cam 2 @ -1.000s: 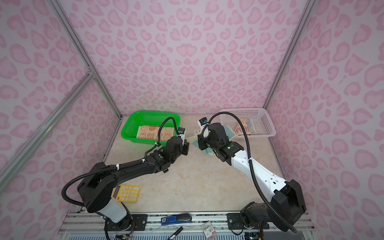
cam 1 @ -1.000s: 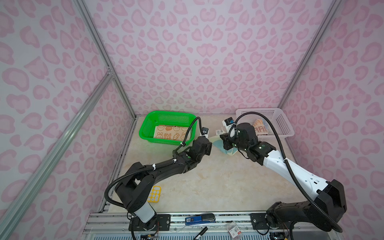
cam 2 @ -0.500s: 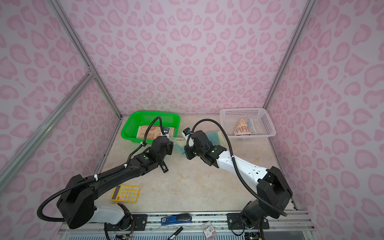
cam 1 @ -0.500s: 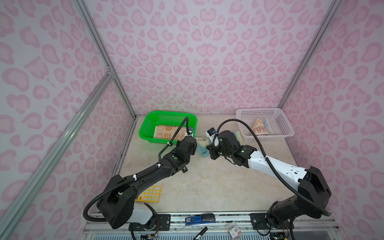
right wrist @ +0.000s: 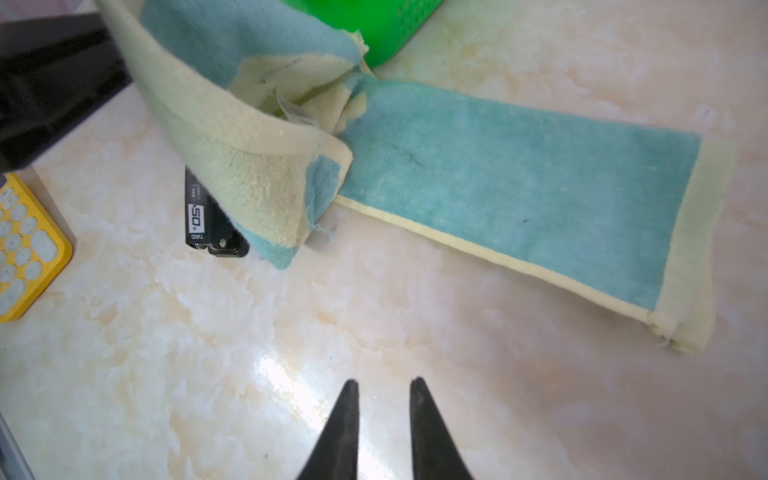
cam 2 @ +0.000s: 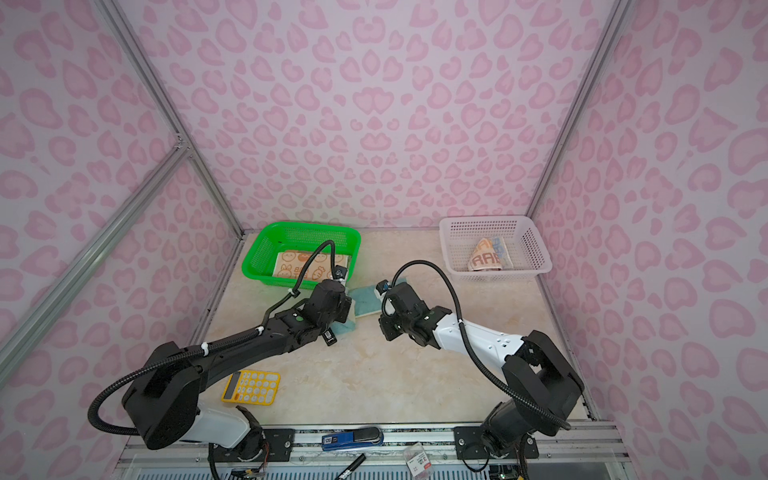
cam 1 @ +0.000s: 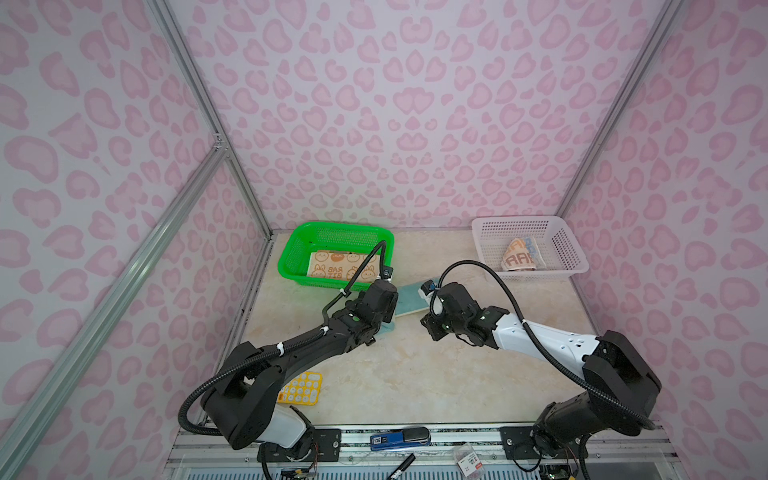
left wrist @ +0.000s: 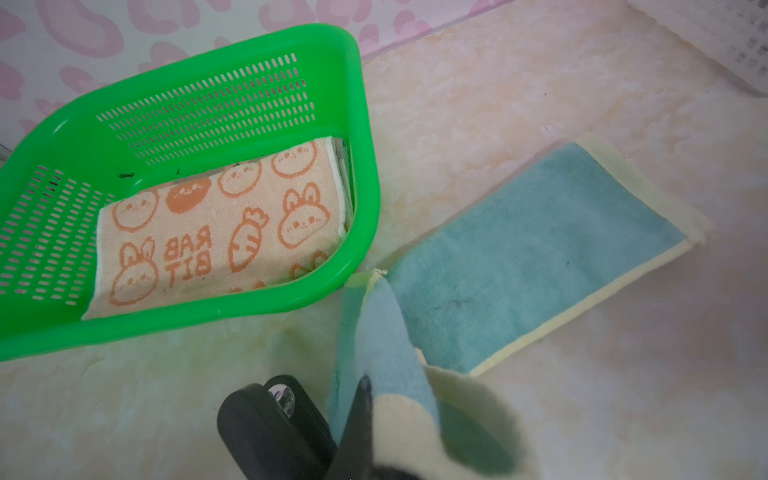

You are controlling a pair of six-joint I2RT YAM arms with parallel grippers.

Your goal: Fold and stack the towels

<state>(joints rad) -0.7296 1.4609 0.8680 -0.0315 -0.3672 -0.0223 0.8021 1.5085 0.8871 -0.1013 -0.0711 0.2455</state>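
Observation:
A light blue towel (cam 1: 409, 296) with a cream edge lies folded into a long strip on the table in front of the green basket (cam 1: 291, 259). One end of the light blue towel (left wrist: 532, 257) is lifted, and my left gripper (left wrist: 365, 386) is shut on that raised end. My right gripper (right wrist: 382, 384) is open and empty over bare table, a short way from the strip (right wrist: 519, 187). A beige rabbit towel (cam 1: 340, 268) lies folded in the green basket. A cream "RAB" towel (cam 1: 519, 257) sits crumpled in the white basket (cam 1: 577, 266).
A yellow calculator (cam 1: 301, 388) lies near the left arm's base. A small black stapler (right wrist: 208, 220) sits on the table beside the lifted towel end. The two baskets stand along the back wall.
Both arms carried the blue towel left and toward the front. The right gripper then opened, let go of it and drew back; the left keeps its grip.

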